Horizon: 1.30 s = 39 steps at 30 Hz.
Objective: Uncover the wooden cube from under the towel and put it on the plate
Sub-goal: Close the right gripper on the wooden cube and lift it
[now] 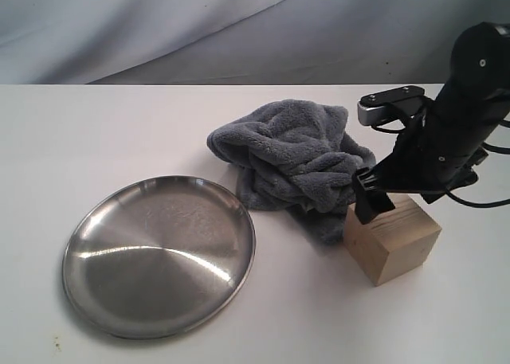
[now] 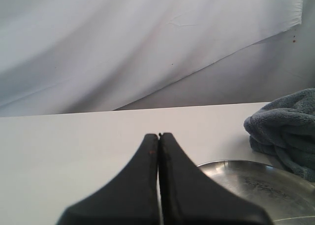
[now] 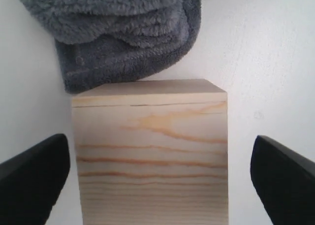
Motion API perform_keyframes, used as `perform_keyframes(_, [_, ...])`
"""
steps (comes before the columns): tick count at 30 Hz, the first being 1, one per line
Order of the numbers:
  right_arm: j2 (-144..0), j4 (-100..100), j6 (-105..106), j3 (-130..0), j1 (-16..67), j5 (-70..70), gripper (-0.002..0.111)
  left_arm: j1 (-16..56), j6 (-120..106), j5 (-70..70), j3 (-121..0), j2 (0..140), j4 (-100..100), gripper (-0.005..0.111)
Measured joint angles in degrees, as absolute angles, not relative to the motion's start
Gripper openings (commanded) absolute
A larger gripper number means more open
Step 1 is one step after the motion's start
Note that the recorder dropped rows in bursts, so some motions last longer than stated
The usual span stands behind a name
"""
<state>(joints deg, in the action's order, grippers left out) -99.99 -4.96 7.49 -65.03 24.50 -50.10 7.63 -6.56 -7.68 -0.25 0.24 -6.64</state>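
Pale pine cube (image 1: 392, 238) uncovered beside blue-grey fleece towel (image 1: 291, 161); right fingers (image 3: 34, 178) spread astride it, left fingers (image 2: 147, 185) closed; transfer to round steel plate (image 1: 159, 256) remains.

No readable text, label, brand or number shows anywhere.

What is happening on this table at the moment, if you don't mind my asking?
The wooden cube sits uncovered on the table, right beside the bunched-up towel. The right gripper is poised at the cube with its jaws wide open, one finger on each side and neither touching it, so nothing is gripped yet. The plate lies empty on the other side of the towel. The left gripper is shut, holds nothing, and sits near the plate.
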Motion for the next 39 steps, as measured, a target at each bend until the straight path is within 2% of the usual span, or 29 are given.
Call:
perform_keyframes(6, [-99.5, -4.2, 5.1, -65.0, 24.6, -51.3, 0.090, 7.6, -6.6, -7.7, -0.3, 0.2, -6.6, 0.000])
perform_keyframes(12, [-99.5, -3.9, 8.3, -65.0, 26.8, -51.4, 0.097, 7.6, -6.6, -7.7, -0.3, 0.2, -6.6, 0.000])
perform_keyframes(25, [-99.5, 6.0, 3.3, -65.0, 30.0, -50.5, 0.097, 7.6, -6.6, -7.7, -0.3, 0.2, -6.6, 0.000])
perform_keyframes(39, [-100.1, 4.6, 3.0, -65.0, 30.0, -49.8, 0.097, 7.6, -6.6, -7.7, -0.3, 0.2, -6.6, 0.000])
